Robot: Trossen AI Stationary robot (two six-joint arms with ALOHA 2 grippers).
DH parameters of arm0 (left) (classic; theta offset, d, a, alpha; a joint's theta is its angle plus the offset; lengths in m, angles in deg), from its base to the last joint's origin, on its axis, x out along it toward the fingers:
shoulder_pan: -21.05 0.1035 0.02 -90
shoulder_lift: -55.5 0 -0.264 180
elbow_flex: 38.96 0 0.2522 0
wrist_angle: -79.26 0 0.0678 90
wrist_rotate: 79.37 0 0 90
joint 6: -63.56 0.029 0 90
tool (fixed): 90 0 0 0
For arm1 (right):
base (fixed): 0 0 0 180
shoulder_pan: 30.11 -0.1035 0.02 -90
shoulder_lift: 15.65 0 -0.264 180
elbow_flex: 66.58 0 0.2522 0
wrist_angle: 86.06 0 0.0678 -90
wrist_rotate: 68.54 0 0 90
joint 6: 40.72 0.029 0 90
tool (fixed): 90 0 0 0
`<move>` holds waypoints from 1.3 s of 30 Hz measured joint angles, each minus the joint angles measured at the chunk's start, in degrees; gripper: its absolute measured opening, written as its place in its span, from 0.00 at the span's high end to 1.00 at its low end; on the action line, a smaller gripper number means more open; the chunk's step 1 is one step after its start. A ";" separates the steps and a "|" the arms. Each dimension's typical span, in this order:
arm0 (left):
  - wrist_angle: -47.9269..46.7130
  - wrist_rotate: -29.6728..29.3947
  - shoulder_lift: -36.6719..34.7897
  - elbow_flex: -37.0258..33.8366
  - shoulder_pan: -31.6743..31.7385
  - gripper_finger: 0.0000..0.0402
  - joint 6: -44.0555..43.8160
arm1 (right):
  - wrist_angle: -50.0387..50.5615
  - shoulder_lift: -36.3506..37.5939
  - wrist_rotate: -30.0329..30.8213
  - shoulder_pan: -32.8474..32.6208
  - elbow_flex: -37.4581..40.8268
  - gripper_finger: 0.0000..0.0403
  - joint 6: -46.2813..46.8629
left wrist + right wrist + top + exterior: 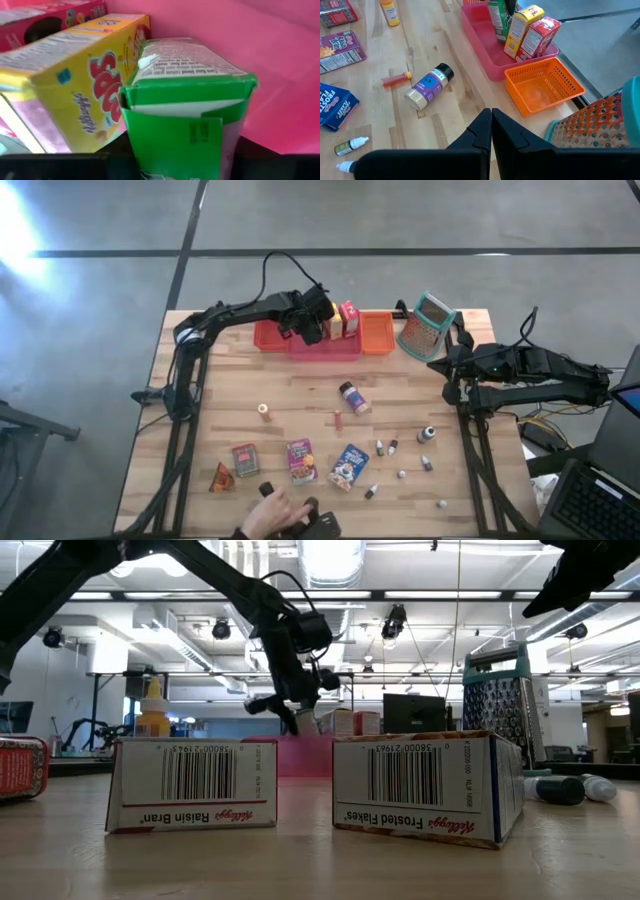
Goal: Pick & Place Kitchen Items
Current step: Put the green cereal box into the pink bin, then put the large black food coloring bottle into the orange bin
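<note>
Now holding green box (185, 107) upright in my left gripper (312, 320), jaws clamped on it, lowering it into pink bin (490, 62) beside yellow box (75, 90) so row is standing tidy; my right gripper (491, 131) is waiting pinched shut near grater (428, 325).

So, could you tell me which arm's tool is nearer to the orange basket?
Left. The left tool is at the pink bin beside the orange basket, holding a green carton; the right tool waits farther off.
</note>
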 joint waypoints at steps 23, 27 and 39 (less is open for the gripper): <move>1.93 -0.40 -0.34 -0.22 -0.03 0.43 -2.29 | -0.01 0.00 0.02 0.00 0.00 0.98 0.02; 2.47 -1.75 -1.38 -0.22 -0.03 0.43 -2.83 | 0.00 0.00 0.02 0.00 0.00 0.98 -0.04; 3.80 -4.44 -4.81 0.81 -0.05 0.42 -5.80 | 0.00 0.00 0.02 0.00 0.00 0.98 -0.03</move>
